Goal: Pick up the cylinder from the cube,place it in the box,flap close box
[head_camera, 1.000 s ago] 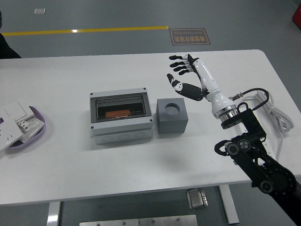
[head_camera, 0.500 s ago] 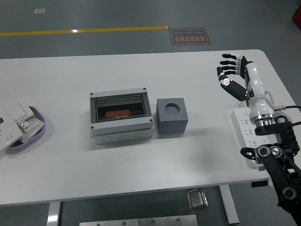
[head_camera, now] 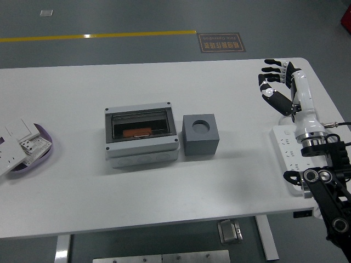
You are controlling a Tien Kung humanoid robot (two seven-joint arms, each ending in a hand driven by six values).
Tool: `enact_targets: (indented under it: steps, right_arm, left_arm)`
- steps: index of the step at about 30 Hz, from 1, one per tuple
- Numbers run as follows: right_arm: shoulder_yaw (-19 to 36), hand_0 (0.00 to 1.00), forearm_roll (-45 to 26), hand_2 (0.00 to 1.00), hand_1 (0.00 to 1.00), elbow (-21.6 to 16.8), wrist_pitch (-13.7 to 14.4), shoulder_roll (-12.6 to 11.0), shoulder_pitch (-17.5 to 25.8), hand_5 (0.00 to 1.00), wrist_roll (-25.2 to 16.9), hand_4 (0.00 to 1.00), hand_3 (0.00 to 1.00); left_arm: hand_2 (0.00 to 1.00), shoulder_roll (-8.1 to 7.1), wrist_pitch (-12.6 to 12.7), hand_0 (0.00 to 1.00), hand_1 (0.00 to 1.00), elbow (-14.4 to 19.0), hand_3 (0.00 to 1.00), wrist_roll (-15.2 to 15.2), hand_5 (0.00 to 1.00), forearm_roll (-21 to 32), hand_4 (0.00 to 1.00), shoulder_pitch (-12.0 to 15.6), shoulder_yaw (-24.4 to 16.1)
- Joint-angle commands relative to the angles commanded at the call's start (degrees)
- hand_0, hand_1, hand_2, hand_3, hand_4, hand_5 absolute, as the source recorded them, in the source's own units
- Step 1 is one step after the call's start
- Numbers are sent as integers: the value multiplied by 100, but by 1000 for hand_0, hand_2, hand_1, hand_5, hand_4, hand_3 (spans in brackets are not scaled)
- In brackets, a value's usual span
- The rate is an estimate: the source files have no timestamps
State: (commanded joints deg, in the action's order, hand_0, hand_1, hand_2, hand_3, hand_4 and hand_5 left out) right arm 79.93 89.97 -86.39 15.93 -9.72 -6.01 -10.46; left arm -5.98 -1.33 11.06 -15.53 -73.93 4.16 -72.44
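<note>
Cylinder (head_camera: 137, 132), orange, seems already inside box (head_camera: 141, 136), under its dark flap, which looks down; cube (head_camera: 201, 134) w/ empty hole is just right of box. Task approx. done, I judge. Right hand (head_camera: 276, 87) is far right, fingers spread, holds nothing, touches nothing.

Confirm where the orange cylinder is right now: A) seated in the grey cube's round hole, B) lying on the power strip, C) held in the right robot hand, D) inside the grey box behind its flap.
D. An orange cylinder shows inside the grey box, behind its flap; the cube has an empty round hole, and the right robot hand hovers near the table's right edge, fingers spread, holding nothing.
</note>
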Motion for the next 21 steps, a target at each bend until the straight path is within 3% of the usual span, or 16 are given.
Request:
enact_targets:
  steps: [21]
  right_arm:
    - [48, 638, -2, 628, 616, 89, -10, 144, 44, 256, 6, 622, 685]
  left_arm:
    - [557, -35, 1, 597, 582, -13, 603, -38, 261, -73, 667, 27, -99]
